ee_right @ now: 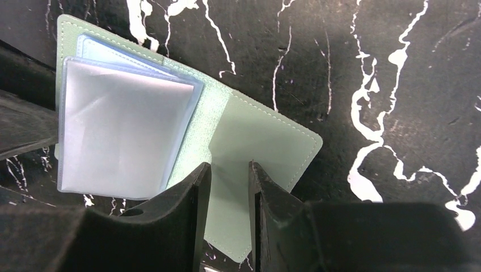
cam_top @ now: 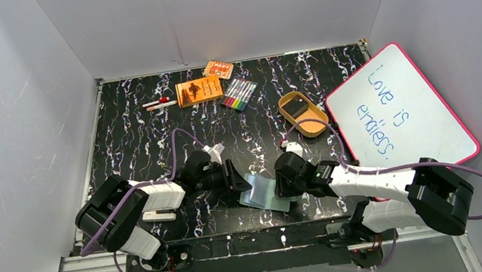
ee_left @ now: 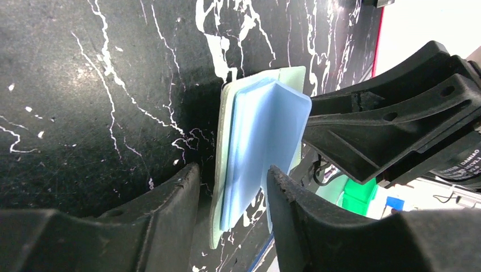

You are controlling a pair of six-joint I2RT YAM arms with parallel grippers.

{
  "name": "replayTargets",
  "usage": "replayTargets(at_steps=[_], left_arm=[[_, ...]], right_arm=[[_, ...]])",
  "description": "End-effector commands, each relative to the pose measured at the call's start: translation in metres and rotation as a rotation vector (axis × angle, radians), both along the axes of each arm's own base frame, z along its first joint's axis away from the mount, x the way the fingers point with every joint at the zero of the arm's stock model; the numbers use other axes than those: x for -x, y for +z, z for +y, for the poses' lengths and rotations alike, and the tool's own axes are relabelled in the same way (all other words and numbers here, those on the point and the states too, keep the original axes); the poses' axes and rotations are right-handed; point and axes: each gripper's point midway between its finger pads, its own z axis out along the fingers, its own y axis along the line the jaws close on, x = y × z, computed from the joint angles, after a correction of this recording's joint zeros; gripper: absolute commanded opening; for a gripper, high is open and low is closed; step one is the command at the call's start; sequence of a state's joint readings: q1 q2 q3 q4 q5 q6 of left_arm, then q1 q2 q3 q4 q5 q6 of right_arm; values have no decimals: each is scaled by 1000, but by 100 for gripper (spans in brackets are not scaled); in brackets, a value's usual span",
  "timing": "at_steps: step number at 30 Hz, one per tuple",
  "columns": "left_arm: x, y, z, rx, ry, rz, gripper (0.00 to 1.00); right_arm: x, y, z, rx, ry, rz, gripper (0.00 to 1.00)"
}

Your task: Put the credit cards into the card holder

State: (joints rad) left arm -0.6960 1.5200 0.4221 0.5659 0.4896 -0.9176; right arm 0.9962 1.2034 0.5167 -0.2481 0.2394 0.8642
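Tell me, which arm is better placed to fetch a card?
Right, probably: the tan tray with the dark card lies nearest the right pincer; the left pincer straddles the sleeves of the card holder.

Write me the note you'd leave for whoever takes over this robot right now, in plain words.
Left claw: open, a jaw on either side of the pale blue sleeves, not pinching them.
Right claw: jaws close together over the green cover; whether it grips is unclear.
Card holder: lying open between both claws; the top sleeve looks empty.
Credit cards: a dark flat shape in the tan tray, away from both claws, is likely them.
Done: holder is open.
Left: fetch the cards and slide them into the sleeves.
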Motion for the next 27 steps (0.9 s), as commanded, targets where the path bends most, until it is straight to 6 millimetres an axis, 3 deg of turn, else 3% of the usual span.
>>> replayTargets(at_steps=[1,5,14,19,27], left_arm=[[1,6,-5,14,-37,-13,40],[4,16,-12,91,-53,-9,27],[14,45,-21,248,-94,-25,27],[14,49,-20,258,-91,-33,24],[15,37,-19,235,-89,-2,2]], right_arm=[[18,-28,-19,53,3,78,38],[19,-31,-21,44,-1,83,37],[19,-32,-24,32,-11,82,37],[19,-32,-25,29,-11,81,36],[17,-30,-23,22,-8,74,36]])
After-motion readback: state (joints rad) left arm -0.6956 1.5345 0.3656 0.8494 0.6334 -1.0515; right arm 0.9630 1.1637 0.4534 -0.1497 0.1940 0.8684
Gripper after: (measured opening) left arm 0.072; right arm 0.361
